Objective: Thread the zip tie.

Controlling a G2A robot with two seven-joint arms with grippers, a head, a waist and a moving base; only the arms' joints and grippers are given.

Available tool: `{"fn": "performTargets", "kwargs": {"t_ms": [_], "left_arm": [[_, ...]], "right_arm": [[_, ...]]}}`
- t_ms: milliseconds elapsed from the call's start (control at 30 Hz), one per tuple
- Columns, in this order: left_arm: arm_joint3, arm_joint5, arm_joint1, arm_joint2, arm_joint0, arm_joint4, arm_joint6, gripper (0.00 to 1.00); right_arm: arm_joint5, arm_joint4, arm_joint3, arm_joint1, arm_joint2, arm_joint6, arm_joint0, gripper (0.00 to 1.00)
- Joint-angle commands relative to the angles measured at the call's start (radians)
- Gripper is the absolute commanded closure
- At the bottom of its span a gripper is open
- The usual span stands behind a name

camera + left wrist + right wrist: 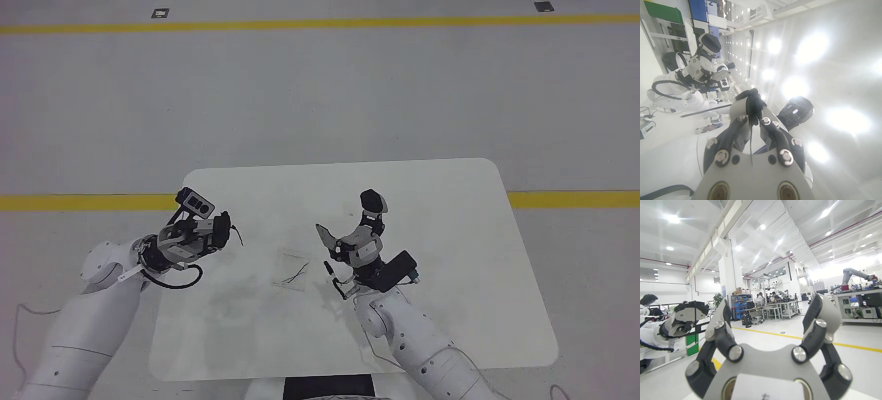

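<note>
1. The white, round-cornered worktop (470, 320) carries the job. Both arms are held above it, the left over its left part and the right nearer the middle.
2. The right arm's grey-and-black pincer (770, 308) stands wide open and holds nothing. Its ribbed pads are spread, and it points up and out over the far side of the worktop, well apart from the other arm.
3. The left arm's pincer (753, 95) is clamped on a thin black plastic zip tie (751, 136). Its tips are turned upward, away from the worktop. The strap runs back between the fingers towards the wrist, and in the top view a short tail pokes out beside the tips.
4. A few thin dark strips (293, 272) lie within a faint, clear patch on the worktop between the two pincers. They are too fine to tell whether they are spare ties.
5. Judged from this, the tie has been lifted and is being presented, but threading has not begun: no closed loop can be made out. The next move seems to call for the open right pincer to come across and take the free end. It would then steer the tip into the head's slot, which needs close alignment. The strap looks limp, so the tip may wander or slip.
</note>
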Motion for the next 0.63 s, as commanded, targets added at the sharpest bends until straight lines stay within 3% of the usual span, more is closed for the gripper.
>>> {"fn": "performTargets", "kwargs": {"t_ms": [0,433,600], "left_arm": [[0.0,0.0,0.0,0.0,0.0,0.0,0.0,1.0],[-0.002,0.0,0.0,0.001,0.0,0.003,0.007,1.0],[-0.038,0.029,0.005,-0.001,0.011,0.105,0.071,1.0]], "right_arm": [[0.0,0.0,0.0,0.0,0.0,0.0,0.0,0.0],[0.0,0.0,0.0,0.0,0.0,0.0,0.0,0.0],[0.0,0.0,0.0,0.0,0.0,0.0,0.0,0.0]]}}
